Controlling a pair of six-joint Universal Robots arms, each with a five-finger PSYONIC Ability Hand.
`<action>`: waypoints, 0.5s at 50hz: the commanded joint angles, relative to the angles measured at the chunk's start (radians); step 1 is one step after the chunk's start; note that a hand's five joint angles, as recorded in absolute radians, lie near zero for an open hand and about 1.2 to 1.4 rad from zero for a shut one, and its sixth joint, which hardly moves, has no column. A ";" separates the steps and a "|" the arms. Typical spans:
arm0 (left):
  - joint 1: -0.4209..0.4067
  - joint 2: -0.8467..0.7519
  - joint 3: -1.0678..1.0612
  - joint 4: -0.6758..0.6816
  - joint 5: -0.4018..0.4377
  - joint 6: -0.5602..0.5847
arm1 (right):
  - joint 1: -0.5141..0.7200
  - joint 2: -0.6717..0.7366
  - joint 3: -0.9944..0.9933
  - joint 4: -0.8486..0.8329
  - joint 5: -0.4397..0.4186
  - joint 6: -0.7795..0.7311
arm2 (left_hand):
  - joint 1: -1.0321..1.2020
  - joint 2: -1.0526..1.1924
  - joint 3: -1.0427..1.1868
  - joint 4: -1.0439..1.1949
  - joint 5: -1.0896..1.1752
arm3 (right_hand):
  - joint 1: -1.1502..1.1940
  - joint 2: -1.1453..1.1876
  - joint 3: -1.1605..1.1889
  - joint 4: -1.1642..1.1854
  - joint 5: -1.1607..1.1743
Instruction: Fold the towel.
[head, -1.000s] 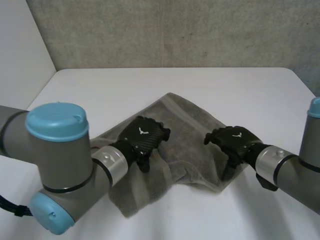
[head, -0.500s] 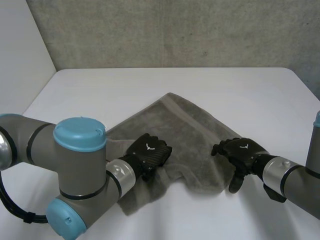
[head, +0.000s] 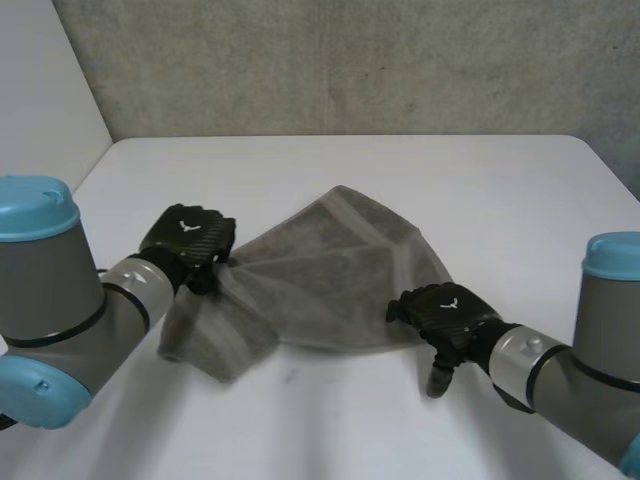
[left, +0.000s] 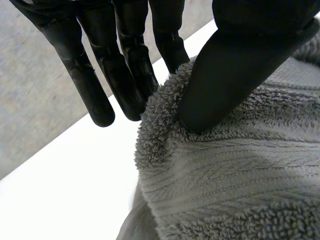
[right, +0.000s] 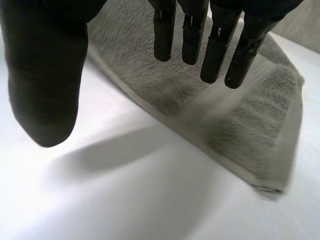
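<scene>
We have the grey towel rumpled in the middle of the white table, its long axis running left to right between our hands. Our left hand pinches its left corner between thumb and fingers. Our right hand hovers spread wide and holding nothing, straight fingers over the near right edge, so we judge that edge is the right hand's to take

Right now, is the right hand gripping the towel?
No: the right hand holds its fingers straight over the edge of the towel, with its thumb apart above the table and nothing pinched between them.
</scene>
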 joint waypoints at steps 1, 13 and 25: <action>0.032 -0.001 -0.040 0.001 0.009 -0.002 | 0.081 0.075 -0.069 -0.107 0.132 0.036 | 0.170 0.158 0.158 0.159 0.166 | -0.006 -0.040 -0.038 -0.009 0.028; 0.036 0.020 -0.072 0.009 0.009 -0.002 | 0.176 0.189 -0.200 -0.121 0.224 0.036 | 0.170 0.158 0.158 0.159 0.166 | 0.112 0.077 0.080 0.109 0.145; 0.128 0.017 -0.086 0.010 0.015 0.001 | 0.081 0.174 -0.254 -0.051 0.195 -0.067 | 0.147 0.135 0.135 0.136 0.143 | 0.138 0.103 0.106 0.135 0.172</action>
